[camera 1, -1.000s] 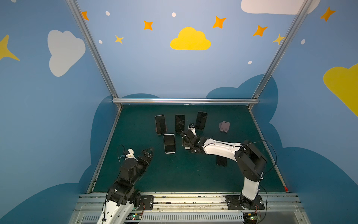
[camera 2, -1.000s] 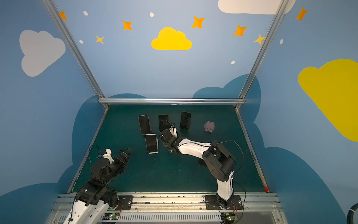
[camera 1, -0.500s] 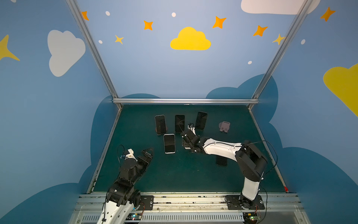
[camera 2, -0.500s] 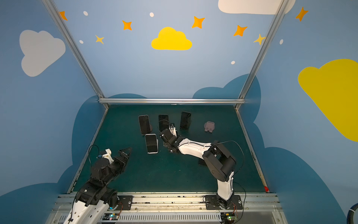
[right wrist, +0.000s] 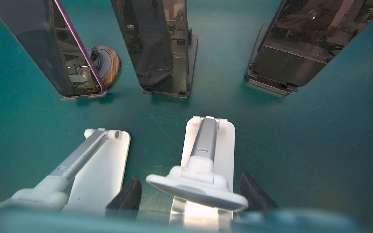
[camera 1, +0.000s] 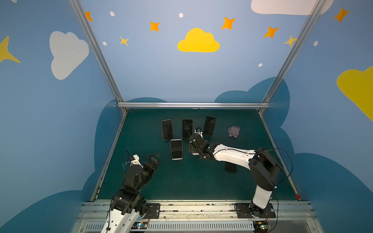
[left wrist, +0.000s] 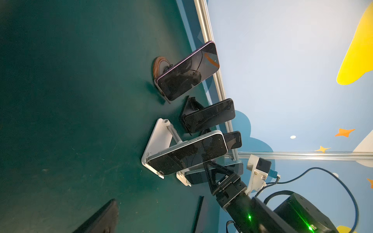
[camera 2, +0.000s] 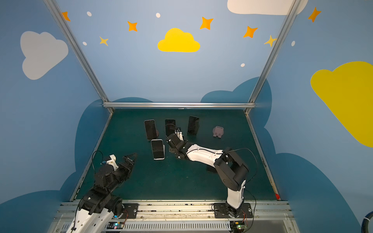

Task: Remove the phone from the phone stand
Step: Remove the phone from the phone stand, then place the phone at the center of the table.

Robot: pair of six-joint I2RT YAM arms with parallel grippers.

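A blue-grey phone (left wrist: 194, 178) leans on a white phone stand (left wrist: 182, 179), its lower end resting in the stand's lip. My right gripper (left wrist: 217, 171) is shut on the phone's upper part, one black finger on each side edge. In the right wrist view the phone is a blurred teal band (right wrist: 60, 219) near the camera. Behind it, the stand's back plate (right wrist: 193, 187) sits between my right gripper's (right wrist: 189, 176) fingers. In both top views this gripper (camera 1: 193, 146) (camera 2: 171, 144) covers the phone. My left gripper (camera 1: 155, 158) (left wrist: 153, 217) hangs open and empty at the front left.
A white-edged phone on a second white stand (camera 1: 176, 148) stands just left of the held one. Three dark phones (camera 1: 167, 129) (camera 1: 187, 127) (camera 1: 210, 125) on stands form a row behind. An empty pink stand (camera 1: 234, 132) is at the back right. A dark phone (camera 1: 230, 167) lies flat under the right arm.
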